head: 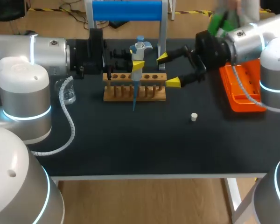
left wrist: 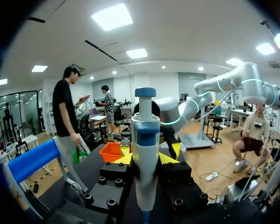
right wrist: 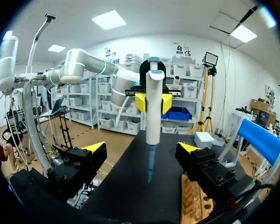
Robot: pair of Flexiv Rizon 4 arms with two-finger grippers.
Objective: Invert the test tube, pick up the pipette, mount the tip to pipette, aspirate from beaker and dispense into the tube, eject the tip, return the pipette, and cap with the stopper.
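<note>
My left gripper (head: pixel 136 59) is shut on the white pipette (head: pixel 138 58), which stands upright with its blue plunger on top. Its blue tip (head: pixel 134 100) points down in front of the wooden tube rack (head: pixel 151 92). In the left wrist view the pipette (left wrist: pixel 145 144) fills the gap between my yellow fingertips (left wrist: pixel 123 159). My right gripper (head: pixel 170 70) stands open just right of the pipette, not touching it. Ahead of the right gripper (right wrist: pixel 143 148), the pipette (right wrist: pixel 153 112) hangs above the black table. A small white stopper (head: pixel 194 116) lies on the table at front right. I cannot make out the test tube.
An orange tip box (head: pixel 240 91) lies at the right under my right arm. A glass beaker (head: pixel 69 93) stands at the left near my left arm's cable. A stand with a blue roll (head: pixel 126 10) rises behind the rack (right wrist: pixel 196 200).
</note>
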